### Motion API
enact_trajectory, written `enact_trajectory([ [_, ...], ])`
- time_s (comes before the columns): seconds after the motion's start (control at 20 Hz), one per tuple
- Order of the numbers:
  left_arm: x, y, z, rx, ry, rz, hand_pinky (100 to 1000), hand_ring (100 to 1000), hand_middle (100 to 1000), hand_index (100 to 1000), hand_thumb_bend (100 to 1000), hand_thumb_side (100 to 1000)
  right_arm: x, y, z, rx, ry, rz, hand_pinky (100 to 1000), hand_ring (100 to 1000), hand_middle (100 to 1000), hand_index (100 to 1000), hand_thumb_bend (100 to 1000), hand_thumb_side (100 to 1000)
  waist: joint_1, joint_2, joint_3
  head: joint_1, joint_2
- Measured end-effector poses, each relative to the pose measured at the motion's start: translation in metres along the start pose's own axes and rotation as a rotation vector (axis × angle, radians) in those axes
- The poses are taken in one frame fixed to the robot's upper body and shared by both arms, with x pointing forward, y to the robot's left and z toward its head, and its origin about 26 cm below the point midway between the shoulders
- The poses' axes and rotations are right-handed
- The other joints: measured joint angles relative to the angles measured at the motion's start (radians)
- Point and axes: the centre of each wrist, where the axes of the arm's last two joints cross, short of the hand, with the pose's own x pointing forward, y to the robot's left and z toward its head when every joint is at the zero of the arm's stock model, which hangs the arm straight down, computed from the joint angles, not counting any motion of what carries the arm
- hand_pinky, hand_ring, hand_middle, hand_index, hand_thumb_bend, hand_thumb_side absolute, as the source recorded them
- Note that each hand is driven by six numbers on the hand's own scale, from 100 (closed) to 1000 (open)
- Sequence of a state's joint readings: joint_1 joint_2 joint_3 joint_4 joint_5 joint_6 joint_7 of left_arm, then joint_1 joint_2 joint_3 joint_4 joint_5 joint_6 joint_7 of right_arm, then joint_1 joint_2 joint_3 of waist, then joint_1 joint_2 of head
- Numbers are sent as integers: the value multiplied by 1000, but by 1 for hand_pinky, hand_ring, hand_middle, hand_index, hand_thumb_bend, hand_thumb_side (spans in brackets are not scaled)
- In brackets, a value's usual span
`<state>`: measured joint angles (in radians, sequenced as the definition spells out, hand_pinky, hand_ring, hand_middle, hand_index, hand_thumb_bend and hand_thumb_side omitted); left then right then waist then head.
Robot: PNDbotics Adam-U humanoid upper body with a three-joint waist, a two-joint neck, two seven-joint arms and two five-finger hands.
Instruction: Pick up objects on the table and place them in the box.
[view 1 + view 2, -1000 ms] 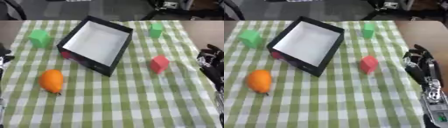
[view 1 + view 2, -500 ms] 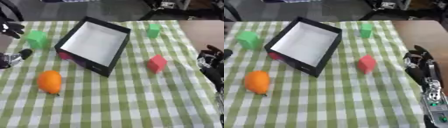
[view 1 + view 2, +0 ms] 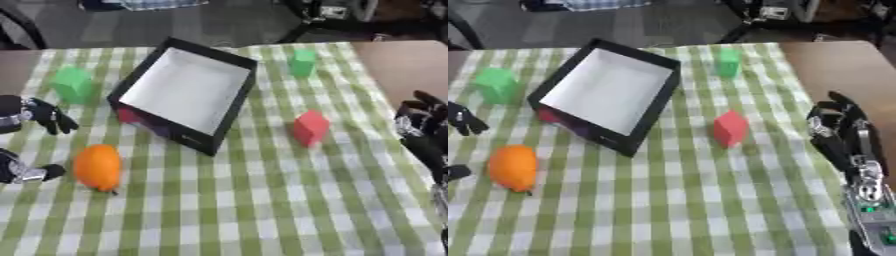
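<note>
Box (image 3: 188, 95) black-walled, white inside, on green-checked tablecloth (image 3: 262, 200), left hand (image 3: 39, 117) spread beside orange (image 3: 97, 167), right hand (image 3: 842, 135) relaxed open at edge.

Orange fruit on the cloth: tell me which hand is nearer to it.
Left. The left hand sits open just beside and above the orange fruit at the table's left edge; the right hand rests across the table at the right edge.

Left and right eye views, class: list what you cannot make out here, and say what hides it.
- Pink patch on the black box with white inside: in both views it shows only on the near wall, blurred; unreadable.
- Left hand: palm cut off by the left edge, both views.
- Right hand: its fingers blur together in the left eye view.
- Orange round fruit: its underside is hidden.
</note>
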<state>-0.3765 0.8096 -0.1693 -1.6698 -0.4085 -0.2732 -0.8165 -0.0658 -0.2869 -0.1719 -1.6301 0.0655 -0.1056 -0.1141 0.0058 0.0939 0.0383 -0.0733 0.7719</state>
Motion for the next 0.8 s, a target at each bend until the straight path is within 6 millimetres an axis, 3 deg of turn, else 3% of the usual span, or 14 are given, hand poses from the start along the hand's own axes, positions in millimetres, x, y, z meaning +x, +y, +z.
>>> enact_trajectory([
  [0.15, -3, -4, -5, -37, 23, 6, 770, 696, 724, 879, 486, 582, 0, 0, 0, 0, 0, 0, 787, 684, 726, 879, 110, 358, 0, 0, 0, 0, 0],
  [0.5, -5, -18, -27, -43, 64, 15, 773, 699, 730, 879, 458, 552, 0, 0, 0, 1, 1, 0, 788, 684, 726, 879, 108, 358, 0, -1, 0, 1, 0],
  [0.6, -4, -23, -35, -47, 62, 15, 767, 690, 720, 872, 410, 514, 0, 0, 0, 2, 1, 0, 788, 684, 725, 879, 107, 358, 0, -1, -1, 1, 0],
  [0.7, -4, -29, -42, -58, 54, 19, 752, 663, 691, 853, 306, 423, 0, 0, 0, 4, 1, 0, 788, 684, 725, 879, 105, 359, 0, -2, -2, 1, 0],
  [0.75, -4, -32, -44, -61, 52, 20, 737, 629, 655, 824, 173, 291, 0, 0, 0, 4, 1, 0, 788, 684, 725, 879, 105, 358, 0, -3, -2, 1, 0],
  [0.8, -4, -34, -46, -61, 51, 18, 729, 615, 637, 813, 121, 240, 0, 0, 0, 4, 1, 0, 788, 684, 725, 879, 104, 358, 0, -3, -2, 2, 0],
])
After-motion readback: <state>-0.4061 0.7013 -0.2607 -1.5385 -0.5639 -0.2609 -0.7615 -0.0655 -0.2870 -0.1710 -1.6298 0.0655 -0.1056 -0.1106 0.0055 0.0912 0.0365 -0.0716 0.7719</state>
